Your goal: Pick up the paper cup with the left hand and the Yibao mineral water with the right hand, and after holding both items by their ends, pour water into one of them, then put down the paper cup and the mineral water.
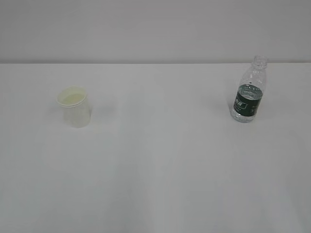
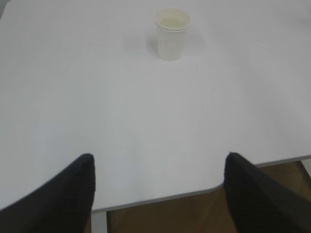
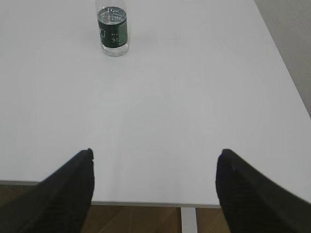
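The paper cup [image 1: 74,107] stands upright on the left of the white table [image 1: 160,160]; it also shows far ahead in the left wrist view [image 2: 172,33]. The Yibao mineral water [image 1: 250,90] stands upright on the right, uncapped, with a dark green label; it also shows in the right wrist view [image 3: 113,32]. My left gripper [image 2: 159,162] is open and empty over the table's near edge, far from the cup. My right gripper [image 3: 154,158] is open and empty over the near edge, far from the bottle. Neither arm shows in the exterior view.
The table's near edge [image 2: 160,199] and a white leg [image 3: 188,219] lie under the grippers, with brown floor [image 2: 165,218] below. The table's right edge [image 3: 284,63] runs past the right gripper. A pale wall [image 1: 155,29] stands behind the table.
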Robot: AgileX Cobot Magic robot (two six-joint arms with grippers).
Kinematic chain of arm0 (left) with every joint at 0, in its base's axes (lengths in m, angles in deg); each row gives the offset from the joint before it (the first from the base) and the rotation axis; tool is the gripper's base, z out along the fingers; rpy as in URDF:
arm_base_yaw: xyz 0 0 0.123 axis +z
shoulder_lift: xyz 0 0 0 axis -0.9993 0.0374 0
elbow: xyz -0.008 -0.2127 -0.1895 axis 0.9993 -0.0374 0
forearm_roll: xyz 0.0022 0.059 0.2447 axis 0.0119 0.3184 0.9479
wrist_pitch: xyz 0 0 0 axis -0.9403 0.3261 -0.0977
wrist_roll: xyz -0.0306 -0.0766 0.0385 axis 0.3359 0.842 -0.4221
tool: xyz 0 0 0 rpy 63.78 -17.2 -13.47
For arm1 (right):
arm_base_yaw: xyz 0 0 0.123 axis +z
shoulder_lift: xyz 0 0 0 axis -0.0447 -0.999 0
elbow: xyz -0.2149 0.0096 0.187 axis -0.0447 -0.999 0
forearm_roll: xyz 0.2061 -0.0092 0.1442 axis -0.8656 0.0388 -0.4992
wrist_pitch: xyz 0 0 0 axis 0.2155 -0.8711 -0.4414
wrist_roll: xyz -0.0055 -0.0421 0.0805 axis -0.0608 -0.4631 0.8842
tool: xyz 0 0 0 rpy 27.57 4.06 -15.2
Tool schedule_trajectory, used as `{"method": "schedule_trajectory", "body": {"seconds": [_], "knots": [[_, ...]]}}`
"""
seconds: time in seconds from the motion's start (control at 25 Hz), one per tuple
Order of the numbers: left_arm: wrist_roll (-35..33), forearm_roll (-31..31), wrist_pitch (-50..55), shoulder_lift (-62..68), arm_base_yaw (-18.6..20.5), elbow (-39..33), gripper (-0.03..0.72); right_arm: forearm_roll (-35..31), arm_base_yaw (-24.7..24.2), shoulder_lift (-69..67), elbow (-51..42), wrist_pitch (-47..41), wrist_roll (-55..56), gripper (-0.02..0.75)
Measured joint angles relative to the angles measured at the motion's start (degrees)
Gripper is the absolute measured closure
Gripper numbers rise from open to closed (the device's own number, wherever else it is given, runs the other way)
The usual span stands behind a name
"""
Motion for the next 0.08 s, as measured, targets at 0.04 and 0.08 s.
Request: {"method": "schedule_trajectory", "body": {"seconds": [0.04,0.08], "knots": [[0.0,0.0,0.0,0.0,0.0,0.0,0.099,0.0,0.0,0.0,0.0,0.0,0.0,0.148],[0.0,0.0,0.0,0.0,0.0,0.0,0.099,0.0,0.0,0.0,0.0,0.0,0.0,0.148]]}}
